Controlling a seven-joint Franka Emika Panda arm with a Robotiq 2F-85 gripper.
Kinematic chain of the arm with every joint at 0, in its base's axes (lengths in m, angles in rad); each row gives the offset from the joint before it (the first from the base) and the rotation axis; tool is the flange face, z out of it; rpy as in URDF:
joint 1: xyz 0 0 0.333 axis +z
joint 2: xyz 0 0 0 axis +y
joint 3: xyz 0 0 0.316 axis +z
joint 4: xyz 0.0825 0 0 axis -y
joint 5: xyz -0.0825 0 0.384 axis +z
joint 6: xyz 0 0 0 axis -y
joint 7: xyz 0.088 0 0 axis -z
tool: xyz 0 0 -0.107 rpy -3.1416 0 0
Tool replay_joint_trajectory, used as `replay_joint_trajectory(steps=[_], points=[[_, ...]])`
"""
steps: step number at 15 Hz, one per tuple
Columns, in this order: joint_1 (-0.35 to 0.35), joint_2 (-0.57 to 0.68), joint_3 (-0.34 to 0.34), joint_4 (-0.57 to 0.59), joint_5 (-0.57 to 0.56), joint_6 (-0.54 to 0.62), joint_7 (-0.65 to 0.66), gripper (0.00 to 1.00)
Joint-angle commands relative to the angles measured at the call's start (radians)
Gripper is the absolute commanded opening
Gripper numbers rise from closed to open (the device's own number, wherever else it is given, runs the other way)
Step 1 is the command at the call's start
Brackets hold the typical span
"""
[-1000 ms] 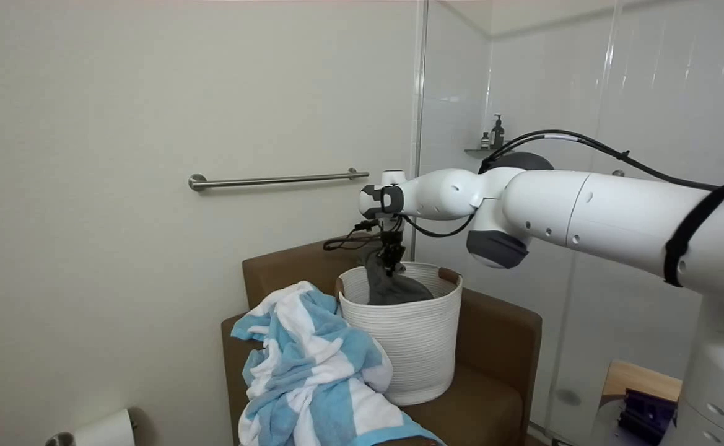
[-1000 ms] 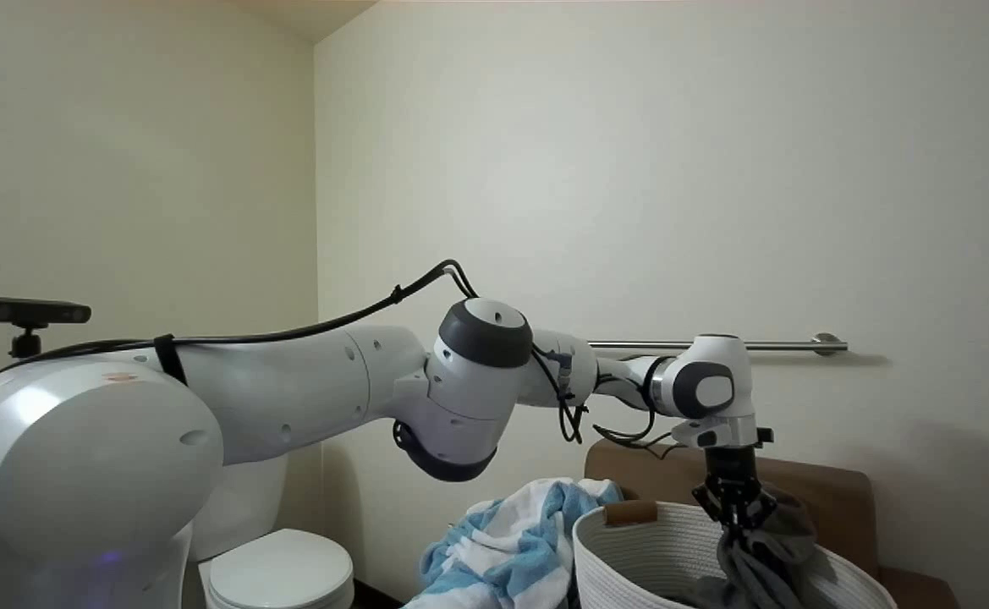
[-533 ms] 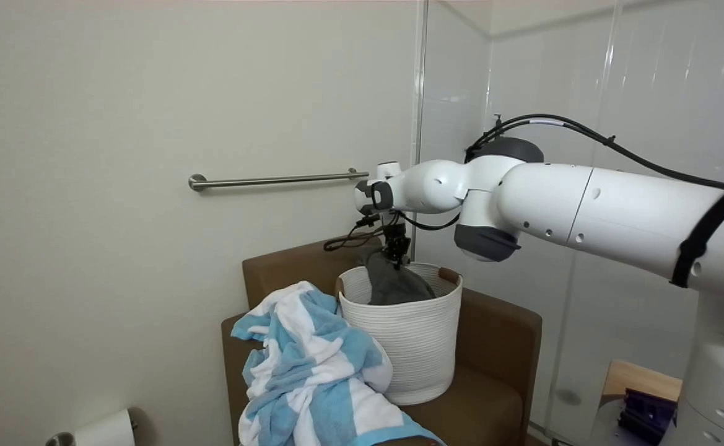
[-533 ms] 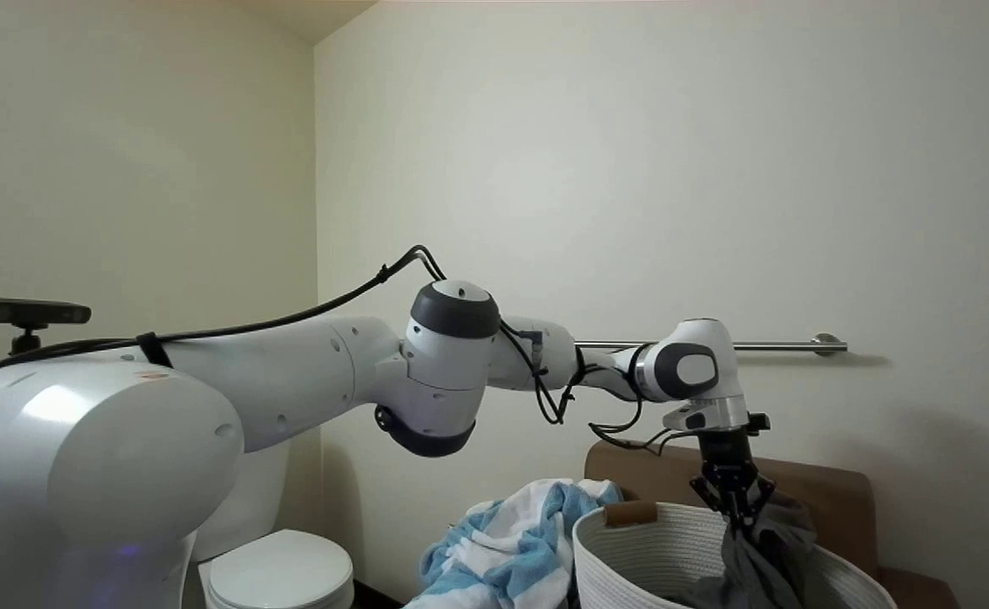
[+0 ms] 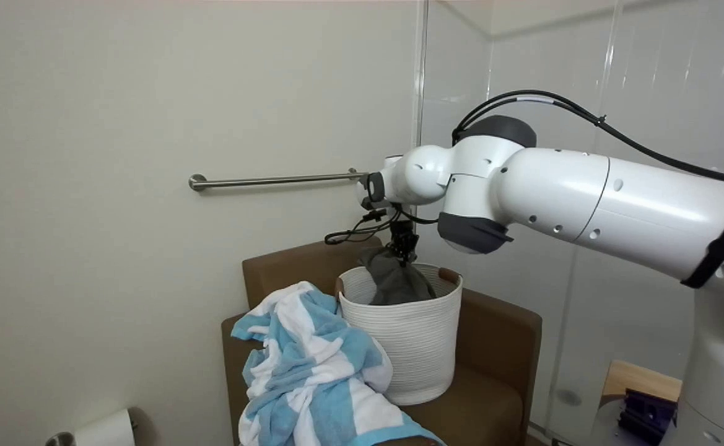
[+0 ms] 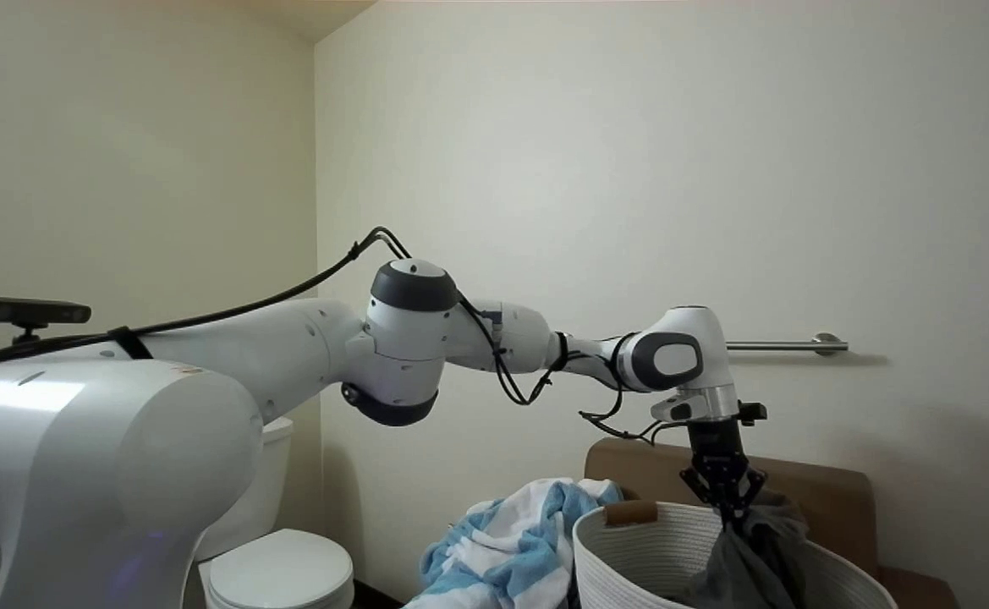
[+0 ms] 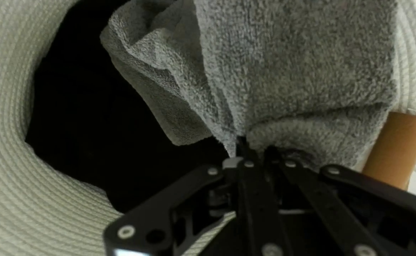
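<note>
My gripper [image 6: 731, 518] is shut on a grey towel [image 6: 752, 567], whose cloth rises to a gathered peak at the fingertips. The rest of the towel hangs into a white woven basket [image 5: 405, 353] and lies against its back rim. In the wrist view the grey towel [image 7: 300, 60] fills the upper part, with folds running to the gripper [image 7: 256, 145]; the fingertips are partly buried in the cloth. The basket's inner wall [image 7: 1, 142] curves round the left. Its bottom is too dark to make out. A blue-and-white striped towel [image 5: 312, 359] lies beside the basket.
The basket stands on a brown armchair [image 5: 492, 396], its backrest behind the gripper. Brown handles [image 7: 400, 149] sit on the basket rim. A metal towel bar [image 5: 275, 181] is fixed to the wall behind. A toilet [image 6: 282, 567] stands near the arm's base.
The arm has drawn back toward its base and the gripper has risen slightly, taking the grey towel's upper part along. The basket and striped towel have stayed put.
</note>
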Motion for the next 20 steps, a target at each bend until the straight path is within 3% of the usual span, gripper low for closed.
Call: replay_joint_trajectory(steps=[1,2,7,8,10,11,15,20], points=[[0.113,-0.075,-0.028,-0.245,0.040,0.053,-0.166,0.08],[0.011,-0.120,0.109,-0.098,-0.125,0.099,-0.031,0.08],[0.055,-0.145,0.092,-0.193,-0.118,0.113,-0.079,0.08],[0.079,-0.162,0.090,-0.231,-0.151,0.163,-0.073,0.08],[0.151,-0.264,0.109,-0.370,-0.230,0.314,-0.103,0.08],[0.221,-0.220,0.004,-0.424,-0.128,0.322,-0.159,0.07],[0.396,-0.298,-0.104,-0.619,-0.116,0.461,-0.225,0.08],[0.680,-0.402,-0.222,-0.903,-0.007,0.666,-0.492,0.08]])
